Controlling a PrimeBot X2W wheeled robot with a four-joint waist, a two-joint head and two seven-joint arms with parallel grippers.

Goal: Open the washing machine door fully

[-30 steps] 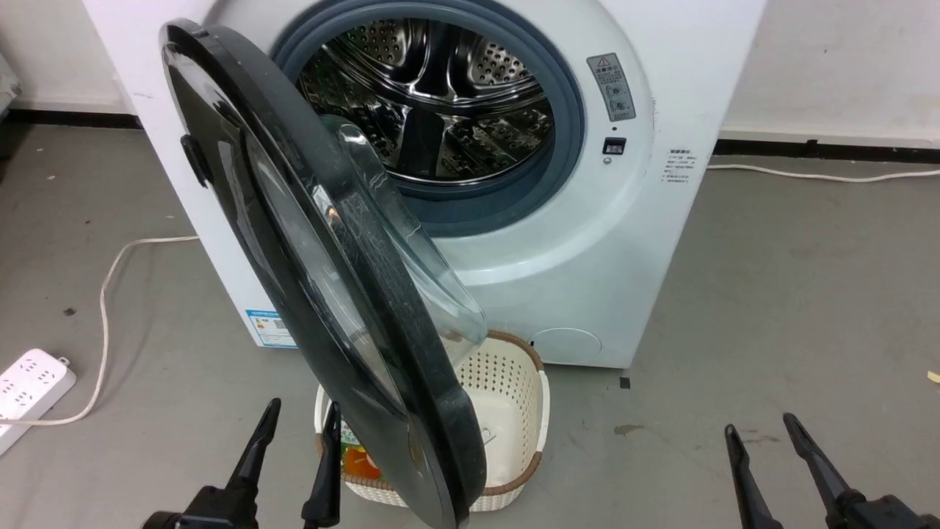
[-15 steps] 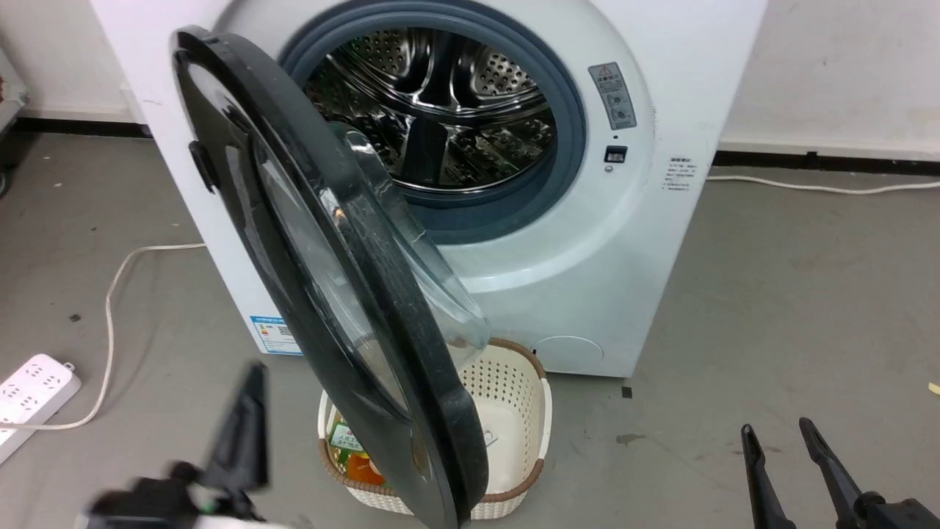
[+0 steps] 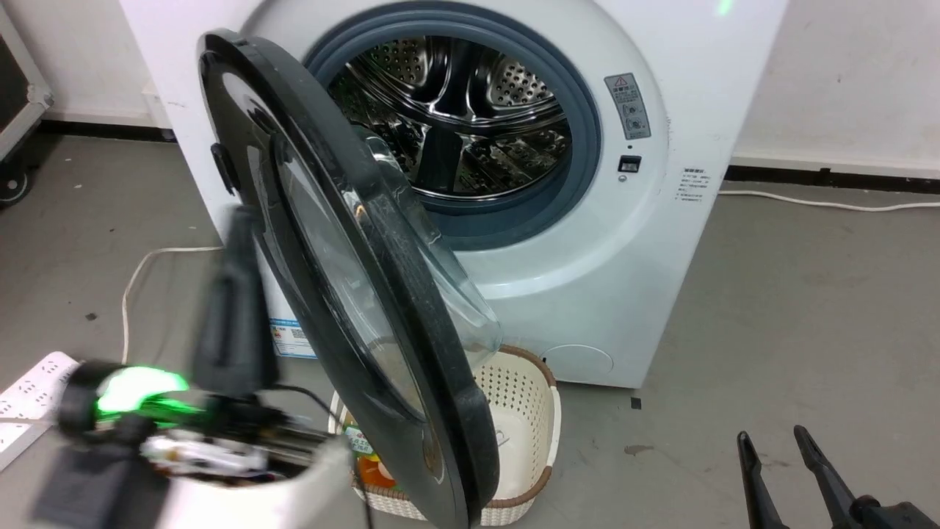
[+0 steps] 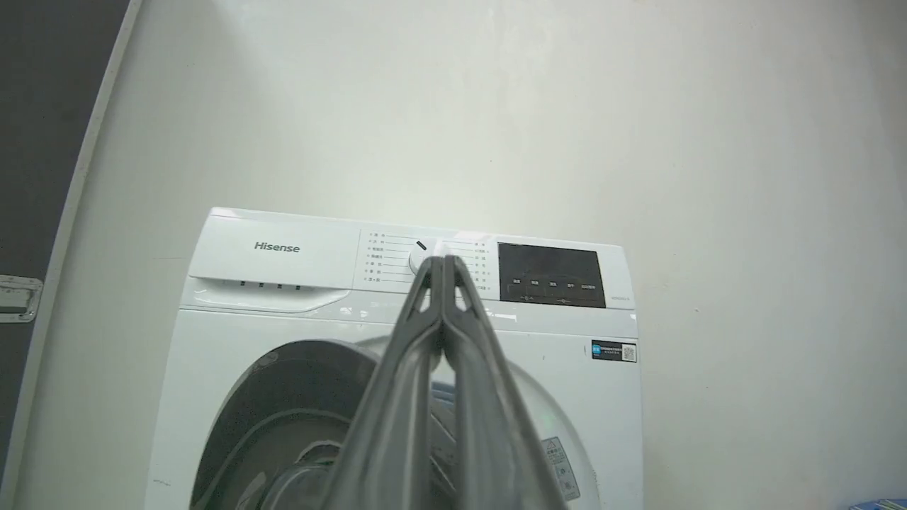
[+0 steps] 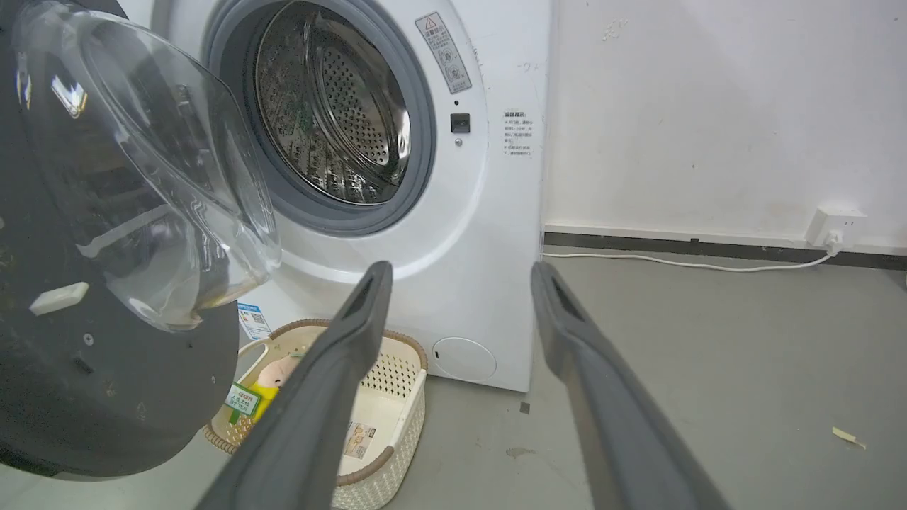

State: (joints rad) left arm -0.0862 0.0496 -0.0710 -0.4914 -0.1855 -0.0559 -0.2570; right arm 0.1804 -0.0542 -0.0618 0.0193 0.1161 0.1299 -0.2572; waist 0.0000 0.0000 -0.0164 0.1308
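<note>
The washing machine (image 3: pixel 602 242) is a white front-loader with its steel drum exposed. Its round black washing machine door (image 3: pixel 345 279) stands swung out about halfway on the left hinge, the glass bowl facing the drum. My left gripper (image 3: pixel 239 220) is blurred and shut on nothing, raised just left of the door's outer face; I cannot tell whether it touches it. In the left wrist view its fingertips (image 4: pixel 443 261) are pressed together, pointing at the control panel. My right gripper (image 3: pixel 775 441) stands open at the lower right, apart from the door (image 5: pixel 106 354).
A cream perforated basket (image 3: pixel 529 411) with packets sits on the floor under the door's lower edge. A white power strip (image 3: pixel 29 382) and its cable (image 3: pixel 147 272) lie at the left. Another cable (image 3: pixel 808 200) runs along the right wall. Grey floor lies open at the right.
My left gripper has shut and risen from the bottom edge up along the door's left side. The camera has shifted slightly. The door's angle and the right gripper look unchanged.
</note>
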